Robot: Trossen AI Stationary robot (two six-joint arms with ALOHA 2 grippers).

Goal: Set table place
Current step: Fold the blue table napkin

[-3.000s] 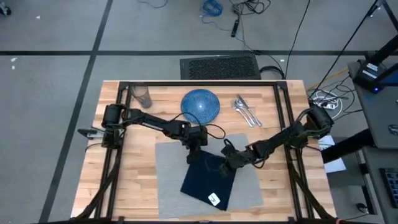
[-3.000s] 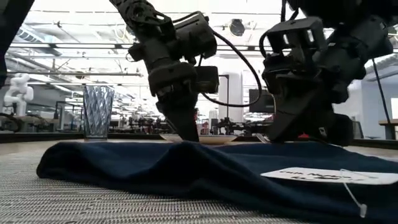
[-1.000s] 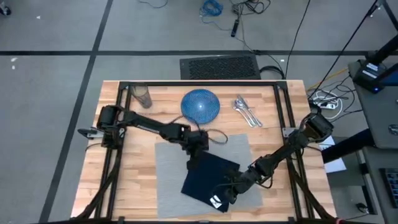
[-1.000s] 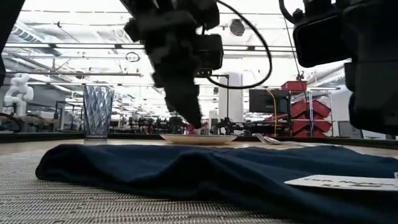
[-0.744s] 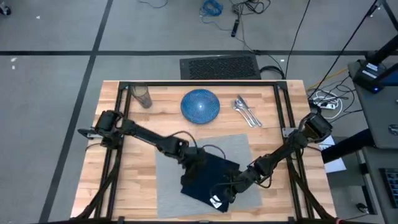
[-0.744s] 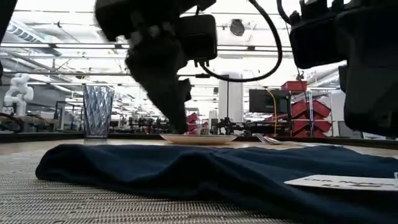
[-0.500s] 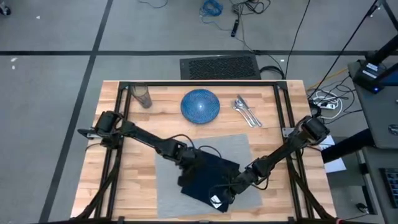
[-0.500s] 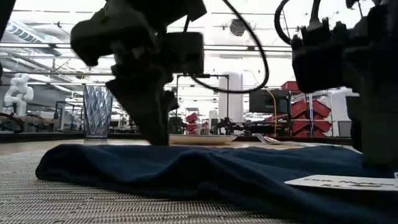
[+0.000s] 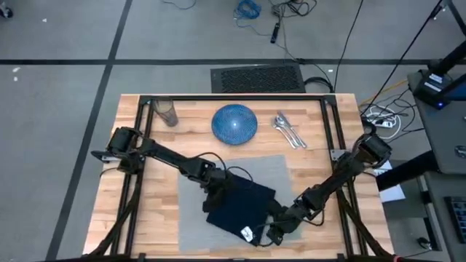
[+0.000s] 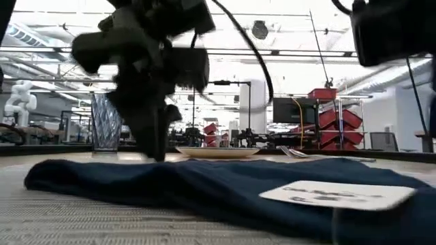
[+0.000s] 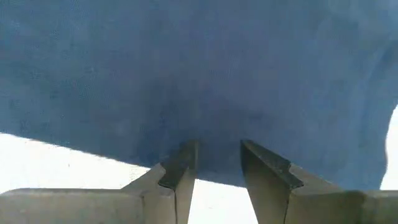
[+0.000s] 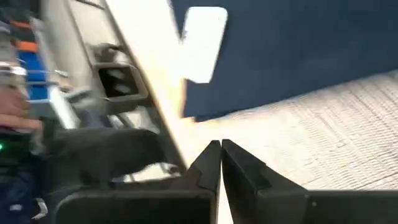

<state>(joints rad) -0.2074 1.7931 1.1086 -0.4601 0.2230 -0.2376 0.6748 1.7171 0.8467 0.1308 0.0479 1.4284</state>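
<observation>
The left gripper [image 9: 212,201], fingers a little apart, presses on the blue napkin [image 9: 240,207]. The right gripper [image 9: 271,233], fingers together, sits by the napkin's corner on the grey placemat [image 9: 280,175].

Matt navy cloth napkin [image 9: 239,205], coarse woven grey placemat [image 9: 191,222], pale wooden table [image 9: 156,145], clear ribbed glass [image 9: 167,112]

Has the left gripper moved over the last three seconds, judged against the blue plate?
Yes. The left gripper has moved away from the plate, toward the table's near edge, onto the napkin.
</observation>
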